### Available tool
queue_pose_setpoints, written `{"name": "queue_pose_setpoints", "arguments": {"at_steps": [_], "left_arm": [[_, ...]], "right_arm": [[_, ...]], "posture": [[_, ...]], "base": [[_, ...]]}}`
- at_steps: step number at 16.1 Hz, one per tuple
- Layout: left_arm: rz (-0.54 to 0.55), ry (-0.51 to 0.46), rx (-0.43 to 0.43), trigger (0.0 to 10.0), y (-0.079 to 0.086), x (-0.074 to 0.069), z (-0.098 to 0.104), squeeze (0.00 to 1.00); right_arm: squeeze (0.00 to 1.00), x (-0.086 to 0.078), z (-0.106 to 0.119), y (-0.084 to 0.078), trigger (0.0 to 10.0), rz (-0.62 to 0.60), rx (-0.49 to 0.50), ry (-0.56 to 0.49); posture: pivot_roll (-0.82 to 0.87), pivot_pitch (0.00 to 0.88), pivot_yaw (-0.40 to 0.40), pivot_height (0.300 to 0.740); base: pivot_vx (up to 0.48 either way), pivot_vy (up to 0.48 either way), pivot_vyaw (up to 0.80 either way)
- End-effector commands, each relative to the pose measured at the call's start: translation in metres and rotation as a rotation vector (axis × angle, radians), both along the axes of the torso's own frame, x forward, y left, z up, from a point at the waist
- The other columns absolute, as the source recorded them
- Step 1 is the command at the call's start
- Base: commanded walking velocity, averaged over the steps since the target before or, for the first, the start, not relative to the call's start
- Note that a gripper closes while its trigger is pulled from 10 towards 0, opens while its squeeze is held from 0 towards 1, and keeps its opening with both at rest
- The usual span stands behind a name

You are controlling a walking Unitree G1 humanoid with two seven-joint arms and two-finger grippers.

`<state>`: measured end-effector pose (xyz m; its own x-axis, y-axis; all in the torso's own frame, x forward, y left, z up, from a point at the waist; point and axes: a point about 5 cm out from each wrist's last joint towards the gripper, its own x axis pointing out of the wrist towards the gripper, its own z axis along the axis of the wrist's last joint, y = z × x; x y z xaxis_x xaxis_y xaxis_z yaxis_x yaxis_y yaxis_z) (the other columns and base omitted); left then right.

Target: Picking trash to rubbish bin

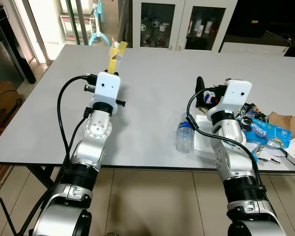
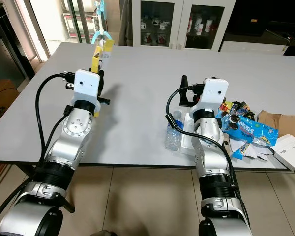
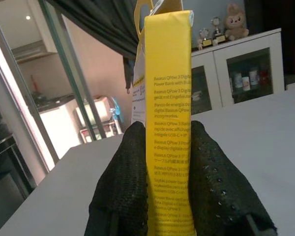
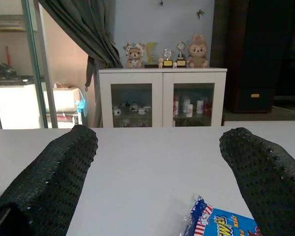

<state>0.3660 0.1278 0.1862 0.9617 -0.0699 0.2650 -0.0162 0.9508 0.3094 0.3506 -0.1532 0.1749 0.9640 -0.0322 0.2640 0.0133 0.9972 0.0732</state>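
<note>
Left gripper (image 3: 168,162) raised above the grey tabletop (image 1: 157,88), its two black fingers (image 3: 128,172) clamped on the sides of a flat yellow cardboard package (image 3: 168,98) with printed text, held upright. Right gripper (image 4: 162,172) spread wide and holding nothing, raised over the right side of the table. On the table below lie a clear plastic bottle (image 1: 184,136), a blue snack wrapper (image 1: 265,132) and a white tray (image 1: 202,142).
</note>
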Motion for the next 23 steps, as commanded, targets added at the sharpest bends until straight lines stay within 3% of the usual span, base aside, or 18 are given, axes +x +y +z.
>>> {"name": "queue_pose_setpoints", "arguments": {"at_steps": [1, 6, 23], "left_arm": [[-0.019, -0.032, 0.013, 10.0, -0.0065, -0.0012, 0.0075, 0.0], [-0.013, -0.016, 0.013, 10.0, -0.0056, 0.0002, 0.0051, 0.0], [-0.006, -0.002, 0.008, 10.0, -0.0058, -0.0003, 0.0016, 0.0]], "right_arm": [[0.0, -0.0008, -0.0025, -0.0044, 10.0, -0.02, 0.0, 0.004], [0.0, -0.0004, -0.0045, -0.0041, 10.0, -0.014, 0.004, 0.012], [0.0, -0.0009, -0.009, -0.0033, 10.0, -0.002, 0.007, 0.035]], "posture": [[0.0, 0.013, -0.037, 0.74], [0.0, 0.013, -0.038, 0.74], [0.0, 0.02, -0.044, 0.74]], "base": [[0.0, 0.0, 0.0], [0.0, 0.0, 0.0], [-0.286, 0.0, 0.0]]}}
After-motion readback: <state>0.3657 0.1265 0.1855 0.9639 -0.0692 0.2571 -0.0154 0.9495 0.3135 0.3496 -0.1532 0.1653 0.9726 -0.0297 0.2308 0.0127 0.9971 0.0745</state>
